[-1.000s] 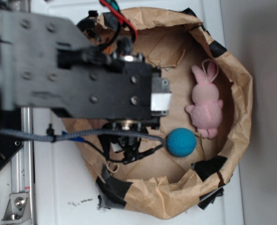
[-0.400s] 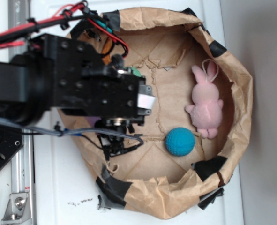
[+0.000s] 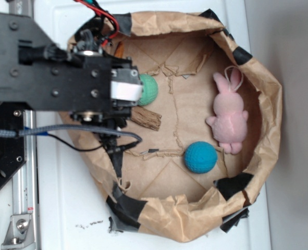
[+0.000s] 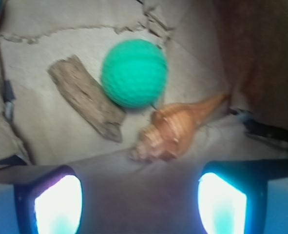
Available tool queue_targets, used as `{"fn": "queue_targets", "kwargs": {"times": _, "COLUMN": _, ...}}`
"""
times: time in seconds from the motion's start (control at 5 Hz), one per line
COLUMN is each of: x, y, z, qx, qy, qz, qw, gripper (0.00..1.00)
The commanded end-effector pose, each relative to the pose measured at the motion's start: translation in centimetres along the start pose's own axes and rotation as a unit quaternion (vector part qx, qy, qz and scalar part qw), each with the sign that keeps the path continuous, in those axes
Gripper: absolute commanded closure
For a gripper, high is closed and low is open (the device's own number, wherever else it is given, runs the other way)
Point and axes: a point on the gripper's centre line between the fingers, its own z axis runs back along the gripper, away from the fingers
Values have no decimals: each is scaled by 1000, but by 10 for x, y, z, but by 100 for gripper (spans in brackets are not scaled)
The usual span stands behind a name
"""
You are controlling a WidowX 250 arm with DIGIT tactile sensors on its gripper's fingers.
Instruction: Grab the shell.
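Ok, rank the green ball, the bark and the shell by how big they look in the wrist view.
1. Shell and bark: similar in length, too close to rank, and the shell lies nearer the camera.
2. Green ball: shorter across than either, though the bulkiest-looking.

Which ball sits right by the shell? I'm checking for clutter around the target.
The green ball; it sits next to the shell and the bark. The blue ball lies apart, near the pink bunny.
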Motion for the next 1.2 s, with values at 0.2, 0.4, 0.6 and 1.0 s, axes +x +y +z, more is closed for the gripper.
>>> {"fn": "queue_targets", "kwargs": {"times": 0.2, "x": 18, "y": 29, "z": -21, "qx": 64, "qy": -16, "qz": -5, "qw": 998, "gripper": 0}}
{"fn": "queue_targets", "kwargs": {"times": 0.4, "x": 20, "y": 21, "z": -34, "qx": 63, "qy": -15, "qz": -13, "qw": 998, "gripper": 0}}
{"fn": "queue_targets", "kwargs": {"times": 0.6, "x": 24, "y": 19, "z": -39, "qx": 72, "qy": -10, "qz": -21, "qw": 997, "gripper": 0}}
{"fn": "queue_targets", "kwargs": {"times": 1.0, "x": 29, "y": 29, "z": -45, "qx": 51, "qy": 15, "qz": 2, "qw": 999, "gripper": 0}}
